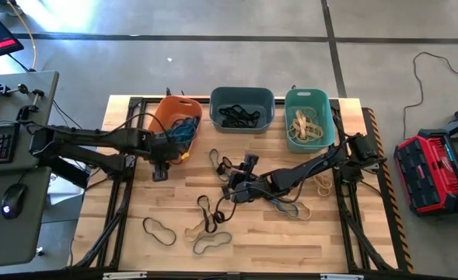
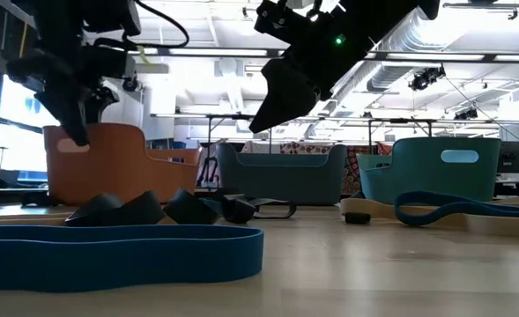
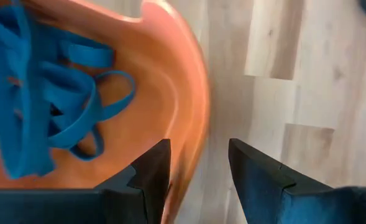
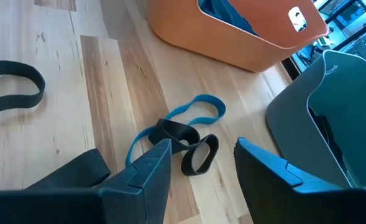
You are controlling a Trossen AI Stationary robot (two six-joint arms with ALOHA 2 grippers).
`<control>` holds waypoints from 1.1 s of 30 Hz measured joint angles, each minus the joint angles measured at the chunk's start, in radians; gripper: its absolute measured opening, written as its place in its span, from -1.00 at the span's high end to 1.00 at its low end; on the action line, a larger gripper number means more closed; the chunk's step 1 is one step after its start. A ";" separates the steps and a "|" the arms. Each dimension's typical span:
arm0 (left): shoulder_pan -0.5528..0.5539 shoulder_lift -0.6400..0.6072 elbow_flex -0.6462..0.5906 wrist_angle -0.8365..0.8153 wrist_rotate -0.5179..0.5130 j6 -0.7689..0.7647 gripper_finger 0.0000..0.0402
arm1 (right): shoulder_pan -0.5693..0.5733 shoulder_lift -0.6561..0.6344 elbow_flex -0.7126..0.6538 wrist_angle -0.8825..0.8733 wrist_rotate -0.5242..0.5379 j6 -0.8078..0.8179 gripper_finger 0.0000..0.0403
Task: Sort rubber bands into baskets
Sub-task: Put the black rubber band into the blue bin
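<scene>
At the orange basket (image 3: 170, 93), left gripper (image 3: 198, 165) hovers over the near rim, jaws apart and empty; presumably just clear of a drop, since blue bands (image 3: 52, 106) lie heaped inside. Right gripper (image 4: 201, 162), further along the bench (image 1: 291, 241) from that basket, jaws also apart, nothing held, aims at a tangle of blue and black bands (image 4: 183, 140), likely next pick. Beyond the orange basket: slate basket (image 1: 242, 109) holds black bands, teal basket (image 1: 309, 117) holds tan ones. More loose bands (image 1: 205, 233) remain scattered.
</scene>
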 joint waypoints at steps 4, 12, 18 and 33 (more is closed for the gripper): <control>-0.014 0.001 0.000 0.011 -0.121 -0.022 0.24 | -0.002 0.000 0.000 -0.003 0.000 -0.006 0.18; 0.064 0.002 0.006 0.127 -0.268 -0.018 0.40 | -0.002 0.000 0.000 -0.003 0.001 -0.007 0.18; 0.150 0.014 0.007 0.222 -0.232 0.019 0.49 | -0.002 0.000 0.000 -0.007 0.001 -0.006 0.18; 0.168 0.071 0.007 0.322 -0.170 0.109 0.46 | -0.002 0.000 0.000 -0.021 0.000 0.004 0.18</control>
